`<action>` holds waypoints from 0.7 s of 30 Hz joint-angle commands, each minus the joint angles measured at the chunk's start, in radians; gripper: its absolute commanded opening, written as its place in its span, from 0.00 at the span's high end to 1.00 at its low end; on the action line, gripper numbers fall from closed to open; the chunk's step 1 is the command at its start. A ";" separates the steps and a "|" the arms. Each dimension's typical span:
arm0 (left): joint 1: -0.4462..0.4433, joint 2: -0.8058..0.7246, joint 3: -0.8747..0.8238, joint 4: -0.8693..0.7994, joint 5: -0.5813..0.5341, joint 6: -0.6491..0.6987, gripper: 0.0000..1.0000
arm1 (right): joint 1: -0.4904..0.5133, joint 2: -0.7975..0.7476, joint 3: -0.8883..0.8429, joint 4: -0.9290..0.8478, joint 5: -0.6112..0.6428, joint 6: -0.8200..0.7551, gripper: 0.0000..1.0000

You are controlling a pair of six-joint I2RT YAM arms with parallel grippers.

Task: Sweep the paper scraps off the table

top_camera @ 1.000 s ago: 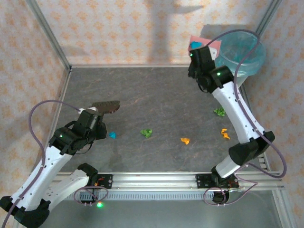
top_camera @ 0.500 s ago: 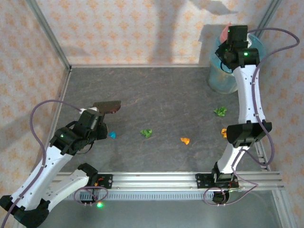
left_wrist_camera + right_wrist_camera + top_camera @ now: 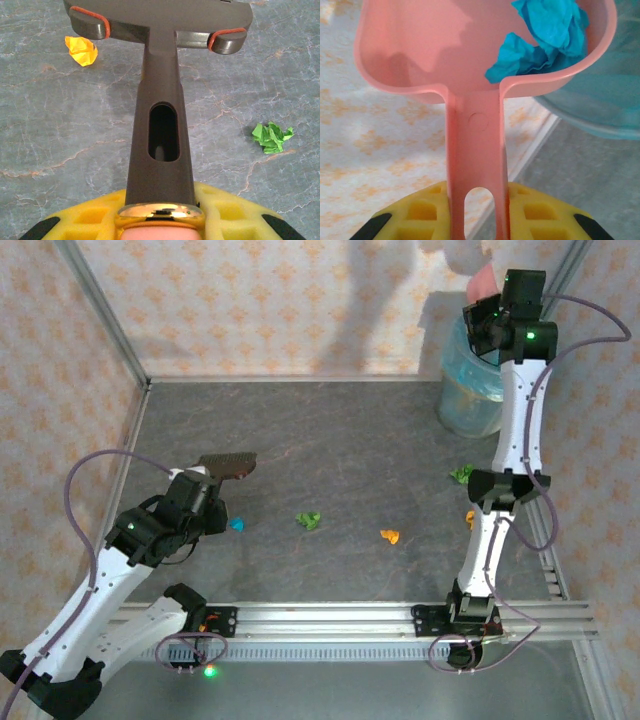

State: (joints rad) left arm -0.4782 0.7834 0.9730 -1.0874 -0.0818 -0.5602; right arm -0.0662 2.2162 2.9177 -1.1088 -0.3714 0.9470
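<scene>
Looking down, the table [image 3: 350,430] was the big grey slab, with a see-through blue bin [image 3: 468,395] at 2 o'clock. Right gripper [image 3: 477,210] was clamped on the handle of the pink dustpan [image 3: 435,60], raised right by that bin, with crumpled blue paper [image 3: 547,32] inside. Left gripper [image 3: 160,220] gripped the brown brush [image 3: 160,125] at 8 o'clock. Loose paper scraps [image 3: 308,521] lay on the table from 8 round to 3 o'clock.

Paper scraps [image 3: 308,521] on table [image 3: 340,440], bin [image 3: 466,405] far right.

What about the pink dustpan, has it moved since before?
Yes. The pink dustpan moved right and toward the back wall, from left of the blue bin to above its rim.
</scene>
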 commanded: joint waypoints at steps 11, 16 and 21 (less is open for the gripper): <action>-0.012 -0.004 -0.008 0.029 -0.016 -0.014 1.00 | -0.035 0.123 0.210 -0.101 -0.131 0.206 1.00; -0.012 -0.002 -0.008 0.030 -0.015 -0.014 1.00 | -0.036 0.119 0.216 -0.132 -0.143 0.241 1.00; -0.011 -0.006 -0.008 0.030 -0.014 -0.012 1.00 | -0.037 0.113 0.222 -0.133 -0.161 0.270 1.00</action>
State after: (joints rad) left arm -0.4782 0.7834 0.9730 -1.0874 -0.0818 -0.5598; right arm -0.1009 2.3657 3.0978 -1.2358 -0.5091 1.1854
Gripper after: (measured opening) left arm 0.303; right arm 0.222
